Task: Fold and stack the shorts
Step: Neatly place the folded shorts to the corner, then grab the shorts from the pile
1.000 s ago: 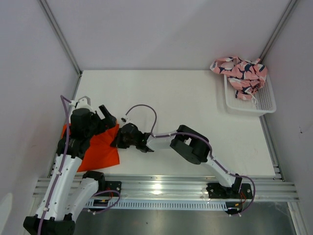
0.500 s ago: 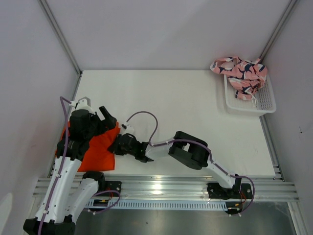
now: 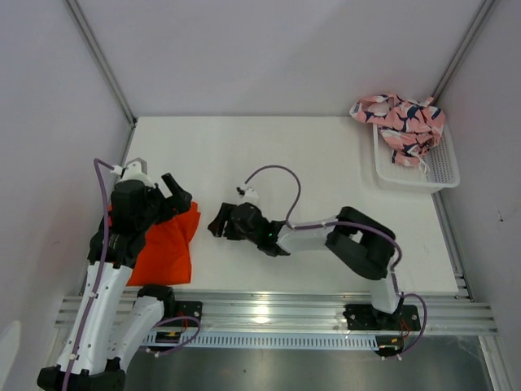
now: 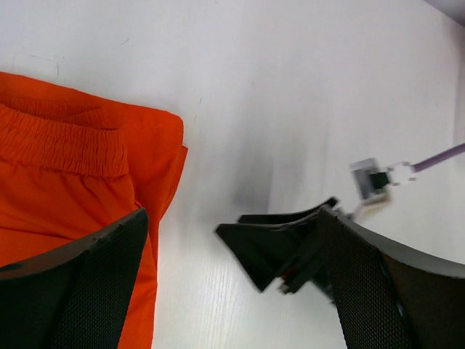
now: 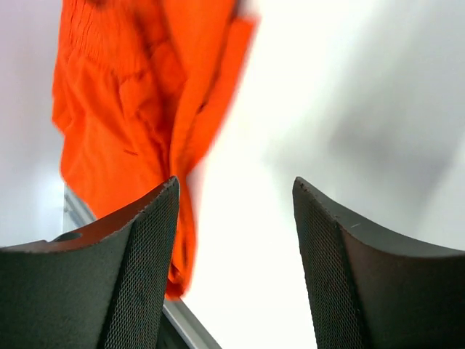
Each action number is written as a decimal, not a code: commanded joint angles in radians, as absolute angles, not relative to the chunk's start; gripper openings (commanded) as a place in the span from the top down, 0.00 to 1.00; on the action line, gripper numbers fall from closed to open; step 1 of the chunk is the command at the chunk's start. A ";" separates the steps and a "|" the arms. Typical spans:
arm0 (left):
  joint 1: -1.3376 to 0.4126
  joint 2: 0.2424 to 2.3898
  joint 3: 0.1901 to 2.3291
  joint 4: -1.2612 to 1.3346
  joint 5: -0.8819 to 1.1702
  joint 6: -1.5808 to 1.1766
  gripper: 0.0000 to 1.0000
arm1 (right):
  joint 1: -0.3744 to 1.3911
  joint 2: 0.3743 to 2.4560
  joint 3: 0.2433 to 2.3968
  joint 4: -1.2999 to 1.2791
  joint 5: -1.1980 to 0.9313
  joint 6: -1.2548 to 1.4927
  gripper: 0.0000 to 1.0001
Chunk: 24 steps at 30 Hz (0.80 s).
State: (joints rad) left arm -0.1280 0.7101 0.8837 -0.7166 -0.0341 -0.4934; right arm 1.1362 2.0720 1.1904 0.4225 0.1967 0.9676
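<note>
**Orange pair folded, pink pair pending**

Item one: orange shorts (image 3: 167,248), lying folded at the table's (image 3: 326,163) near-left edge. We are keeping both claws released and empty: left gripper (image 3: 177,194) over the cloth, right gripper (image 3: 218,226) just beside it. Item two: pink printed shorts (image 3: 400,122), lying heaped on the basket (image 3: 444,167) rim. Next, we judge, we are needing a long reach there

The light is bright and even from above, so the white desk (image 3: 326,163) looks almost washed out and the shadows on it are only soft and grey. The metal rail (image 3: 260,314) at the near edge shows a small glare. In the right wrist view the orange shorts (image 5: 123,109) are smeared by blur, while in the left wrist view they are sharp and the right pincer (image 4: 251,240) is blurred.
</note>
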 commanded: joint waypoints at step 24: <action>-0.129 0.583 0.845 -0.600 0.061 -0.356 0.01 | -0.050 1.988 1.764 -0.466 0.405 0.693 0.00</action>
